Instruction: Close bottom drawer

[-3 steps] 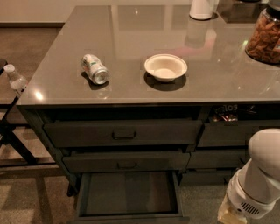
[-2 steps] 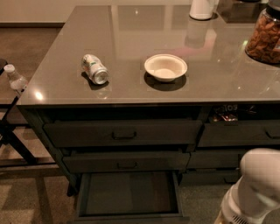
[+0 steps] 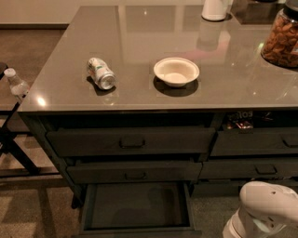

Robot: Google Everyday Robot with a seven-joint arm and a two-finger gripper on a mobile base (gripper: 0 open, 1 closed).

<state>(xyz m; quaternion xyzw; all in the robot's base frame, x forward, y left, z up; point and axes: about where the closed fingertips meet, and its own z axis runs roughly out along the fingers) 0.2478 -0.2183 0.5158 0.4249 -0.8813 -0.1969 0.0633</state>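
Note:
The bottom drawer is pulled out wide under the counter, and its plain dark inside shows with nothing in it. Its slim front lies at the lower edge of the view. Above it are two taller-fronted wide drawers, both shut. Only a white rounded part of my arm shows, at the bottom right, to the right of the open drawer and apart from it. My gripper is out of view below the frame.
On the grey countertop lie a tipped can and a white bowl. A jar of nuts and a white container stand at the back right. Narrower drawers are at the right. A water bottle sits on a black stand at the left.
My white arm has dropped lower in the view and shifted slightly left at the bottom right. The bottom drawer is as far out as before.

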